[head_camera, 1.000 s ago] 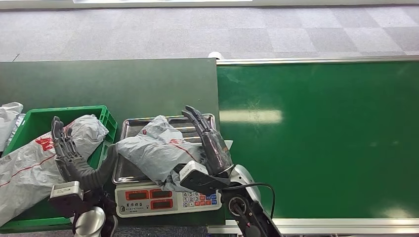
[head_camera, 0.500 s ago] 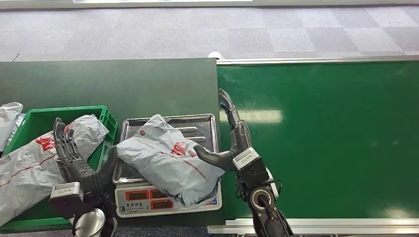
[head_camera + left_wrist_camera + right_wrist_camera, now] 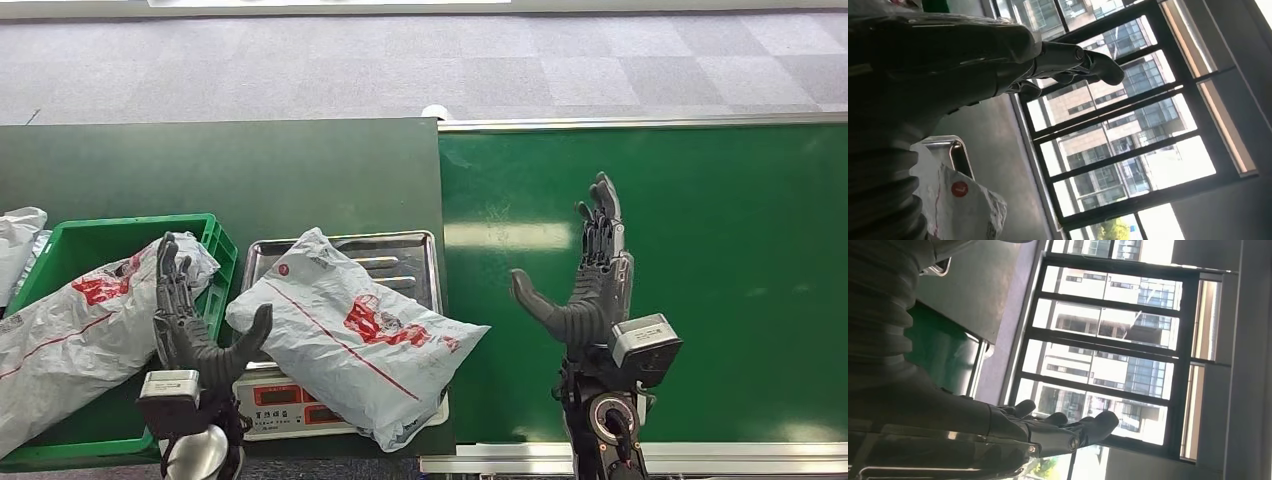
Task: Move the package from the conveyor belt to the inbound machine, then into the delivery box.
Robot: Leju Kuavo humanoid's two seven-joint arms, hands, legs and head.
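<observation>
Letting go is done: right hand (image 3: 590, 290) has pulled back off the grey poly-mailer package (image 3: 345, 330) and now hangs over the green conveyor belt (image 3: 700, 220), well right of the scale, fingers spread and upright, thumb out, holding nothing. A second ago it was on the package's right edge.

Package now lies flat on the weighing scale (image 3: 300, 405), the inbound machine, across its steel tray (image 3: 400, 250). Its near-right corner overhangs and covers the keypad; part of the red display still shows. It has slid a bit right and near since release.

Left hand (image 3: 190, 320) has moved right, from over the green delivery box (image 3: 95, 235) to just beside the package's left edge. Fingers spread, thumb toward the bag, close to it but contact not clear; nothing held.

Box already holds another grey bag (image 3: 70, 320).

Judgement: the first leg looks finished, and the left hand seems set up to take the package left into the box.
</observation>
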